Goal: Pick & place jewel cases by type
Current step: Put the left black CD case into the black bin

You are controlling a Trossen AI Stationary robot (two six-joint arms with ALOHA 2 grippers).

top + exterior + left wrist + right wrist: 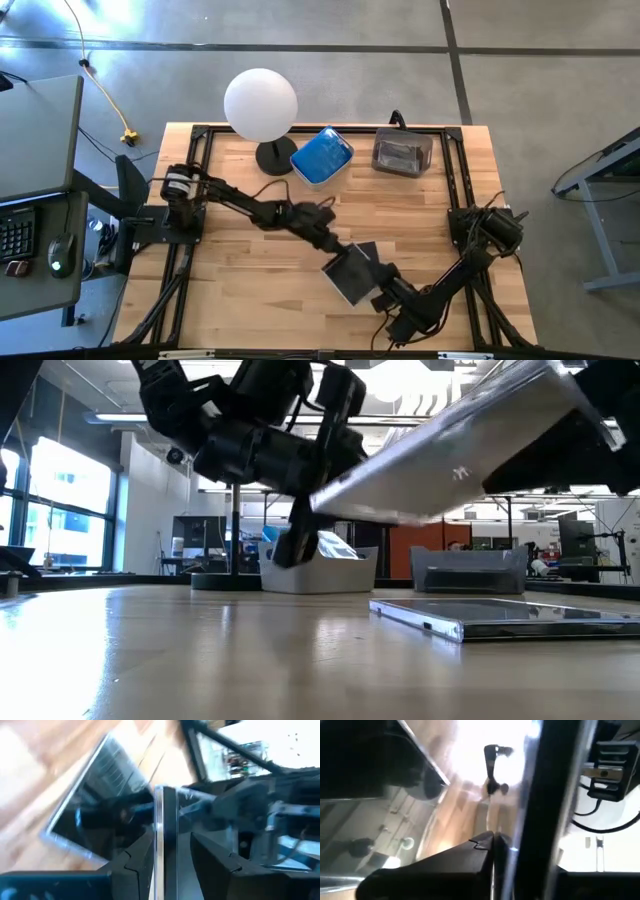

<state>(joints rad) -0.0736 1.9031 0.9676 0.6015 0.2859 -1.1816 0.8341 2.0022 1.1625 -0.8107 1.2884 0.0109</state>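
A clear jewel case with a dark inside (348, 278) is held in the air between both grippers, over the table's near middle. In the low view this jewel case (460, 455) slants, its left end low and its right end high. My left gripper (338, 258) is part open around the left end. My right gripper (378, 293) is shut on the right end. A second clear and dark case (368, 250) lies flat on the table just beyond; it also shows in the low view (500, 615) and the left wrist view (95, 810). My left gripper (165, 865) has its two fingers part open around the case's lower left edge (164, 815), the case standing edge-on between them. It comes from the table's left and far side. The case is lifted clear and tilted. My right gripper (510, 865) pinches the raised right end (570, 400) of the same case between its fingers, from the table's right and near side. The case's edge (520, 820) runs on past the fingers, lifted clear of the table.
At the far edge stand a tub with blue cases (322, 155) and a clear tub with dark cases (402, 152). A lamp with a white globe (260, 105) stands to the left of them. Bare wood (250, 280) lies to the held case's left.
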